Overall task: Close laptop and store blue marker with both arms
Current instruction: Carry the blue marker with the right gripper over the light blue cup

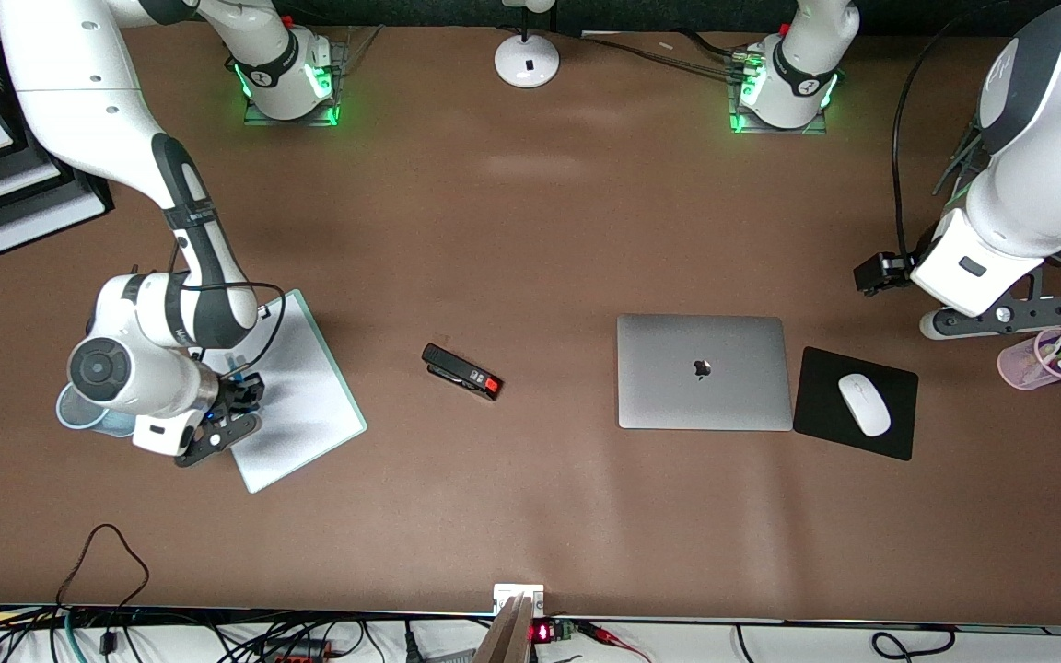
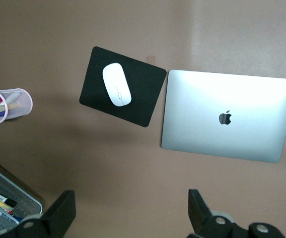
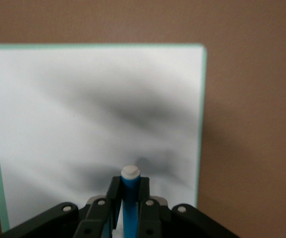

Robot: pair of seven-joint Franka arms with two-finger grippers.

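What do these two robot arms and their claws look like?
Both arms are glossy white with dark grey joints. The right arm has a round dark grey joint cap and a black cable looped beside its wrist; its bases glow green. The left arm trails a black cable. The right claw and left claw are black, with silver screws.

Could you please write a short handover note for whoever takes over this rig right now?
Right gripper: shut on the blue marker, held over the white clipboard at the right arm's end of the table.
Left gripper: open, waiting high over the table near the pink pen cup.
Laptop: lid down, lying beside the mouse pad.
Done: laptop closed, marker picked up.
Left: store the marker.
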